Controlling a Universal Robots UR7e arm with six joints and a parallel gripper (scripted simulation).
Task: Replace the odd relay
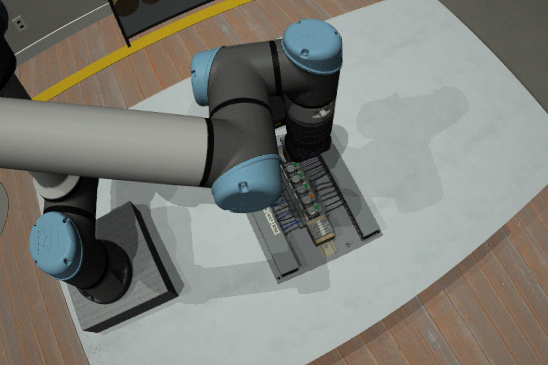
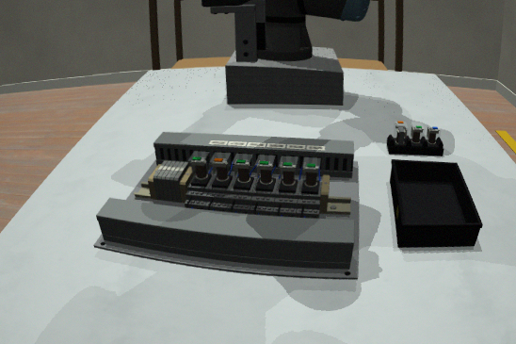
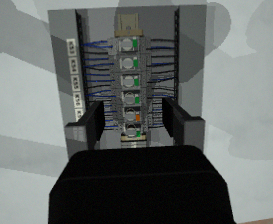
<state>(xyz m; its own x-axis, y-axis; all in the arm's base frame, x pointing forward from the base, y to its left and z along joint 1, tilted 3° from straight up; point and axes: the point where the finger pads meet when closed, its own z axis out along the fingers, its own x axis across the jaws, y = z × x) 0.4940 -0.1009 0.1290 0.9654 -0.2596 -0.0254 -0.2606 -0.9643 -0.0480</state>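
Note:
The relay with the orange button [image 1: 308, 198] [image 2: 222, 169] [image 3: 131, 115] stands in its socket, second from the terminal-block end. The row's other relays have green buttons, on the right in the wrist view. My gripper [image 2: 246, 57] [image 3: 133, 111] is open and empty, high above the row; in the wrist view its fingers flank the row's lower end, around the orange-button relay. A black holder [image 2: 414, 149] carries the spare with the green button [image 2: 417, 135], between an orange-button spare [image 2: 400, 134] and a blue-button spare [image 2: 433, 136]. The black tray [image 2: 437, 236] is empty.
Grey wiring ducts [image 2: 226, 231] [image 3: 191, 60] run along both sides of the row, with wires between. Terminal blocks [image 1: 320, 229] [image 2: 170, 182] stand beside the orange relay's end neighbour. An end bracket [image 2: 325, 193] closes the row's other end. The tray and holder lie beside the panel.

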